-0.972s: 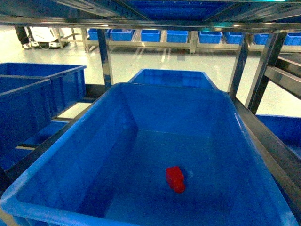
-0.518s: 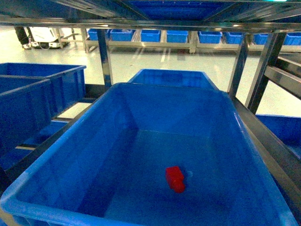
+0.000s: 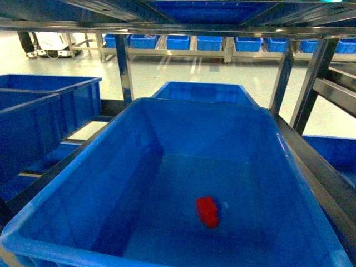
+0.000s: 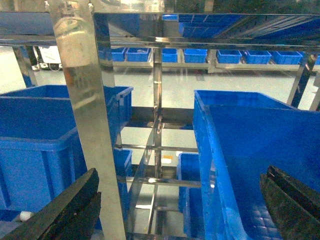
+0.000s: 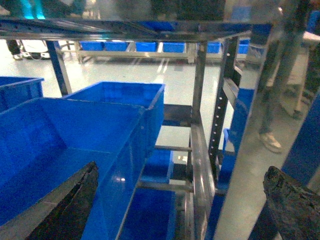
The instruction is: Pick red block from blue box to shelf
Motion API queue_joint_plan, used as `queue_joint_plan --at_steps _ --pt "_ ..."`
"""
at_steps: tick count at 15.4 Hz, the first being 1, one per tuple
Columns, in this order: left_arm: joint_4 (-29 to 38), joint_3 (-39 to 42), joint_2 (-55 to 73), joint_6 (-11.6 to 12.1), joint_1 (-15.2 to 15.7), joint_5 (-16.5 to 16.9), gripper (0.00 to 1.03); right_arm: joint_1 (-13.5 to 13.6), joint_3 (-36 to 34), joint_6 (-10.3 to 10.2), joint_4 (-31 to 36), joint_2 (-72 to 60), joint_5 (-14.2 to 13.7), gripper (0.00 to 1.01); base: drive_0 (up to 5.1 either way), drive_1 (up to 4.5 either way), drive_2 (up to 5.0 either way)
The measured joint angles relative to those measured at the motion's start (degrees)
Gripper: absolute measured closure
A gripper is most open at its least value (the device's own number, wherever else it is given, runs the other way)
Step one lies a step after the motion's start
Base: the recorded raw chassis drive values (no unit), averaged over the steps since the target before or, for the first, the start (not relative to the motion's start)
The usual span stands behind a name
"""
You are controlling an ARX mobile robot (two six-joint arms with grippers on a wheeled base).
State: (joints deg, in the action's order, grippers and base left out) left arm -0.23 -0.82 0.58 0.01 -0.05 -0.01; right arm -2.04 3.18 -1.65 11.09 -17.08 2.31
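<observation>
One red block [image 3: 207, 211] lies alone on the floor of the blue box [image 3: 83, 183], low and slightly right of centre in the head view, well apart from every wall. Against the head pictures of the last second almost nothing has changed: the block sits in the same spot, the box has not shifted, and no arm has come into the head view. That suggests the pick has not begun, and the whole task is likely still ahead.

The left gripper [image 4: 180, 205] shows in its own wrist view with its dark fingers [image 4: 65, 210] spread to the lower corners of the frame and nothing between them; it looks past a steel upright of the shelf [image 4: 85, 115] with the box's near wall at the right of the frame. The right gripper [image 5: 180, 205] is likewise spread wide and empty, with the box at the left of its frame and the shelf's perforated post in the middle. Neither wrist view shows the block, so how near either gripper stands to it is hard to tell. The next move calls for one arm to reach over the rim and down.
</observation>
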Motion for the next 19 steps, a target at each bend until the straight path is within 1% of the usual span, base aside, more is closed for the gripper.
queue_joint_plan --at_steps 1,2,3,7,8,9,10,11,12,18,19 --pt "0.0 0.0 0.0 0.0 0.0 0.0 0.05 -0.1 -0.1 0.3 0.8 0.0 -0.9 0.05 0.0 0.00 0.0" --pt "0.0 0.0 0.0 0.0 0.0 -0.1 0.05 1.7 -0.2 0.7 1.6 1.2 -2.4 0.17 0.0 0.00 0.0" --pt "0.0 0.0 0.0 0.0 0.0 0.0 0.05 2.3 -0.3 1.1 1.1 2.6 -1.9 0.30 0.0 0.00 0.0" --pt "0.0 0.0 0.0 0.0 0.0 0.0 0.05 2.0 -2.4 1.3 -0.1 6.3 -2.3 0.76 0.0 0.00 0.0" --pt "0.0 0.0 0.0 0.0 0.0 0.0 0.05 2.0 -2.4 1.3 -1.1 7.2 -2.3 0.89 0.0 0.00 0.0" --pt "0.0 0.0 0.0 0.0 0.0 0.0 0.05 2.0 -2.3 1.4 -4.9 9.7 -2.3 1.00 0.0 0.00 0.0" --pt "0.0 0.0 0.0 0.0 0.0 -0.1 0.05 2.0 -2.3 1.4 -11.7 15.6 -2.3 0.99 0.0 0.00 0.0" --pt "0.0 0.0 0.0 0.0 0.0 0.0 0.05 2.0 -2.2 1.4 -10.2 16.8 -2.3 0.99 0.0 0.00 0.0" --pt "0.1 0.0 0.0 0.0 0.0 0.0 0.05 2.0 -2.3 1.4 -11.6 16.8 -2.3 0.99 0.0 0.00 0.0" --pt "0.0 0.0 0.0 0.0 0.0 0.0 0.05 2.0 -2.3 1.4 -11.3 16.8 -2.3 0.99 0.0 0.00 0.0" --pt "0.0 0.0 0.0 0.0 0.0 0.0 0.05 2.0 -2.3 1.5 -11.3 16.8 -2.3 0.98 0.0 0.00 0.0"
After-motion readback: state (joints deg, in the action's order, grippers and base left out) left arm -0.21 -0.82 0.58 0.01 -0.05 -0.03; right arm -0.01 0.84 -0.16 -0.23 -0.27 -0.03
